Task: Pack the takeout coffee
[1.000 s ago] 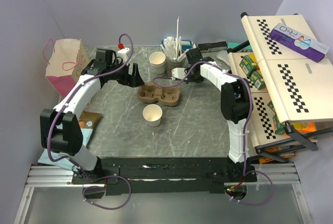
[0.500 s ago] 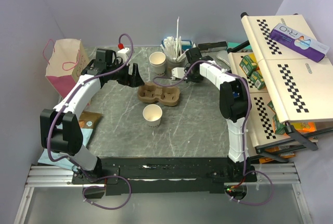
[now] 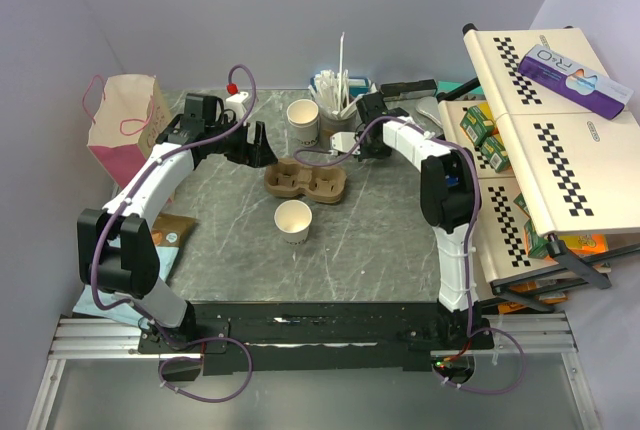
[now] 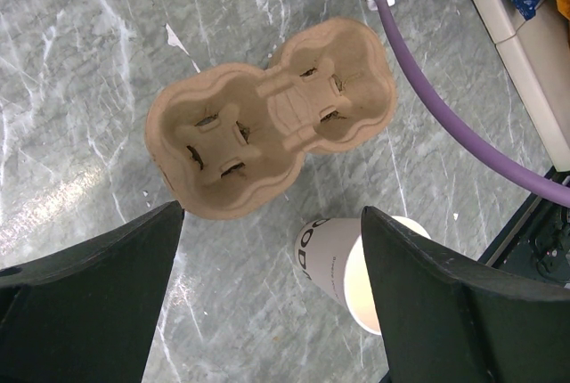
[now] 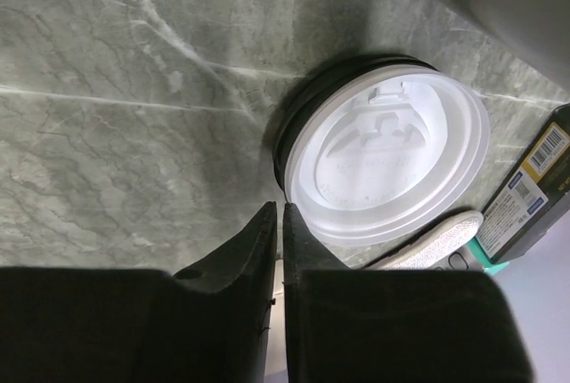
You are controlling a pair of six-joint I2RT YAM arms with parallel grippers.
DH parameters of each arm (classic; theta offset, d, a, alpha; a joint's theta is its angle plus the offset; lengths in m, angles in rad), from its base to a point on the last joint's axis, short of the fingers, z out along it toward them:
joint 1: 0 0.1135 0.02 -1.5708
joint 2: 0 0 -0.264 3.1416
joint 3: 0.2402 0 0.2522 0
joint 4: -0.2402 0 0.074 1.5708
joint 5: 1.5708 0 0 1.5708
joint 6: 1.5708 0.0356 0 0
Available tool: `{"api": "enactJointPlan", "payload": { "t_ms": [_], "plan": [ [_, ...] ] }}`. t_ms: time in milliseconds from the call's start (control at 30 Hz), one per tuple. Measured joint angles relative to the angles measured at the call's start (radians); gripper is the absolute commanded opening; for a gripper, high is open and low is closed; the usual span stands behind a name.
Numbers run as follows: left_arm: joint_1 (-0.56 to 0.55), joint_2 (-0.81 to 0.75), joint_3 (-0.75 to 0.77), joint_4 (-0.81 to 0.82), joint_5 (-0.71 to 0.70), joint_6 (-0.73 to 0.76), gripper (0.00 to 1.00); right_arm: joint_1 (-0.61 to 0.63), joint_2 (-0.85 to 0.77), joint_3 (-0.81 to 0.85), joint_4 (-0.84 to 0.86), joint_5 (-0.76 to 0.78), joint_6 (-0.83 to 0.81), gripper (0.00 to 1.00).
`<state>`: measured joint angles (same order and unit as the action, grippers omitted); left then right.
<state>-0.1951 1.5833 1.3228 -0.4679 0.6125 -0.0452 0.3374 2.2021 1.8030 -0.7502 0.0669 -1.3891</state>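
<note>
An off-white paper cup (image 3: 293, 220) with a tan inside stands on the grey marble table, in front of the brown cardboard two-cup tray (image 3: 307, 180). In the left wrist view the cup (image 4: 343, 263) is below the tray (image 4: 272, 116). My left gripper (image 3: 255, 145) is open and empty just left of the tray, and its fingers (image 4: 89, 303) straddle bare table. My right gripper (image 3: 368, 110) is at the back by the grey straw cup. Its jaws (image 5: 281, 207) are pinched almost together on the near rim of a round white lid (image 5: 387, 160), which rests on a black ring.
A second paper cup (image 3: 303, 120) and the grey cup of straws and stirrers (image 3: 335, 102) stand at the back. A pink paper bag (image 3: 125, 120) is at far left. A checkered rack (image 3: 540, 150) with boxes fills the right side. A purple cable (image 4: 463, 142) trails past the tray.
My right wrist has shifted very slightly near the straw cup. The left arm, cups and tray have not moved.
</note>
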Motion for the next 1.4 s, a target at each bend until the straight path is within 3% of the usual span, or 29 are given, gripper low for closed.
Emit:
{"api": "enactJointPlan", "payload": {
  "t_ms": [533,700,1400],
  "plan": [
    [0.0,0.006,0.0,0.0,0.0,0.0,0.88,-0.005,0.026,0.054,-0.03,0.0,-0.005,0.07],
    [0.0,0.017,0.0,0.0,0.0,0.0,0.88,-0.006,0.026,0.063,-0.036,-0.004,-0.006,0.13],
    [0.0,0.019,0.0,-0.001,-0.008,0.0,0.88,-0.007,0.056,0.061,-0.059,-0.003,-0.007,0.13]
  ]
}}
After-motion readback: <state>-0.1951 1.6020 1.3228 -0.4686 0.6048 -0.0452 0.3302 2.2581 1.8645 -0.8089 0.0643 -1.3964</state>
